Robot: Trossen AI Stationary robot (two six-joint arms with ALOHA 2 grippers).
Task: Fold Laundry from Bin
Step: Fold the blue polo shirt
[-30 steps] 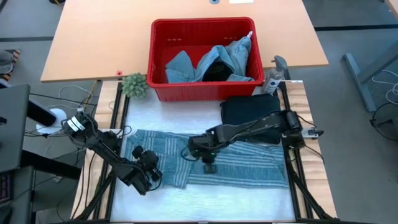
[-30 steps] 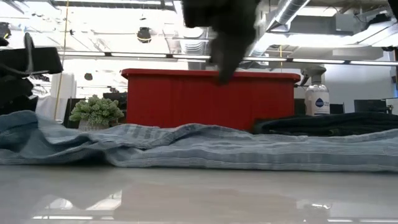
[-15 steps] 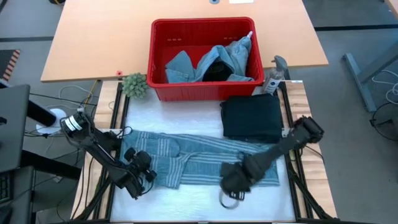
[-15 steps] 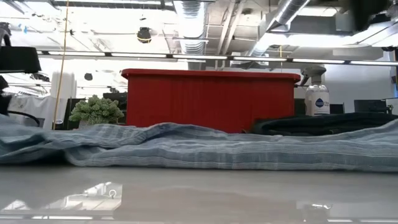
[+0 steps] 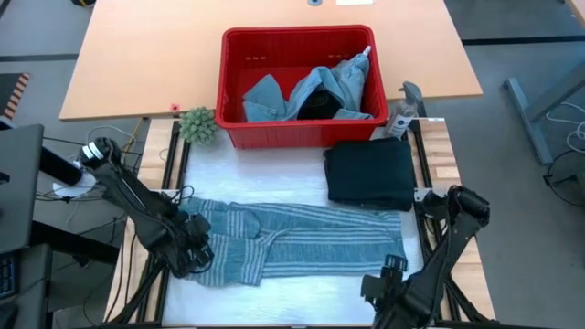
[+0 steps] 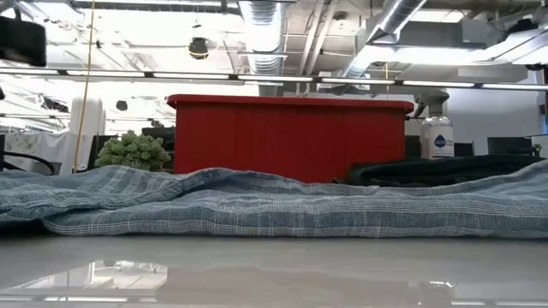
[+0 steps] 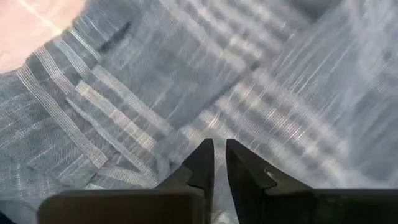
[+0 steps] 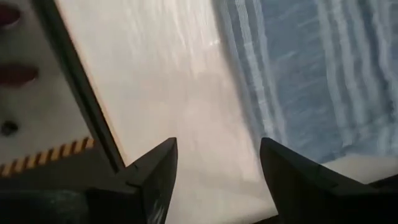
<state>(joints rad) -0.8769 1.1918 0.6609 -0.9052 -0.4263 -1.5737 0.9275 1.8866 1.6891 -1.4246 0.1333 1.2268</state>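
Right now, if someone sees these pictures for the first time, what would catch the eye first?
First the red bin at the table's far side, with light blue denim and a dark garment heaped inside. Next the long striped cloth spread across the middle of the white work surface, with a folded black garment between its right end and the bin. The left gripper sits over the cloth's left end.

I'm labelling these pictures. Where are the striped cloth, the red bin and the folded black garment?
striped cloth [image 5: 311, 233], high view, its middle.
red bin [image 5: 297, 35], high view, far rim.
folded black garment [image 5: 368, 172], high view, its centre.
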